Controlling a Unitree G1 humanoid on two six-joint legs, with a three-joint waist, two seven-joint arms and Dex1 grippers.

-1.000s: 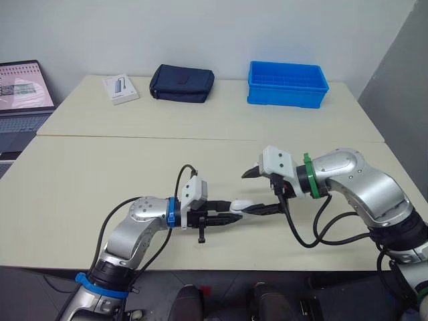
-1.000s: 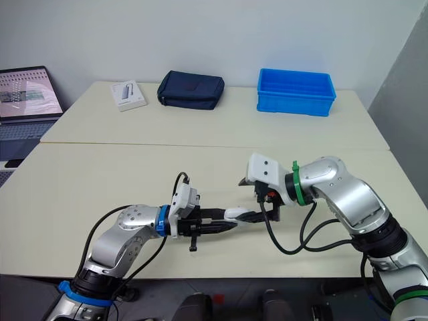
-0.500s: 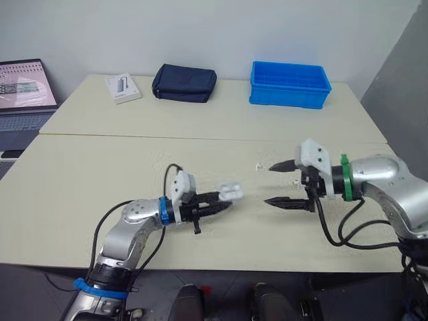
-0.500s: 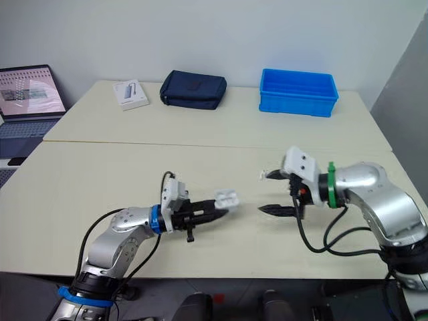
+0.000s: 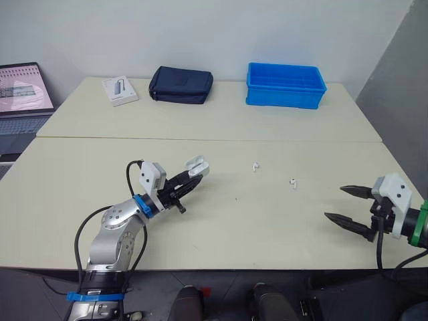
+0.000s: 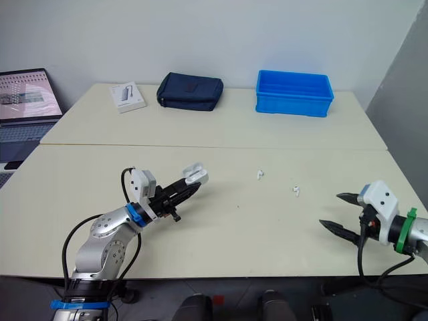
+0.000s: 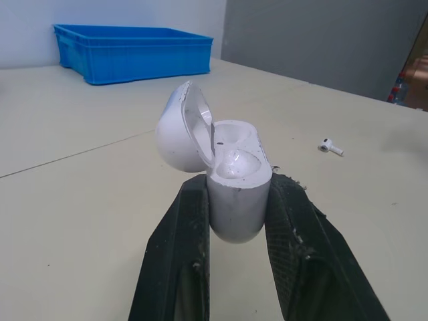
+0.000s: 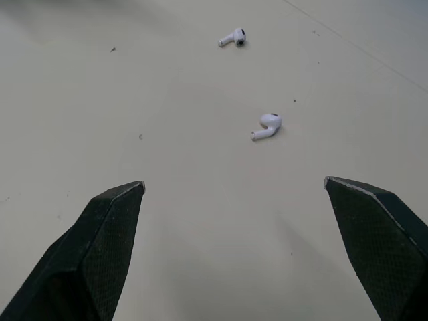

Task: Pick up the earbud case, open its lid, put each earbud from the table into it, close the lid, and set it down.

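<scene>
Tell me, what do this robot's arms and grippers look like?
The left arm is rounded silver metal with a blue ring at the wrist; the right arm wears a green ring. Each wrist carries a white boxy block and looping black cables. The left gripper and right gripper each have two black, tapering, textured fingers.

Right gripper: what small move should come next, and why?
Probably reach the right gripper, which is open, toward the nearer earbud and lower over it. The left gripper holds the earbud case with its lid open and wells seemingly empty. Both earbuds lie on the table, the other earbud farther off.
</scene>
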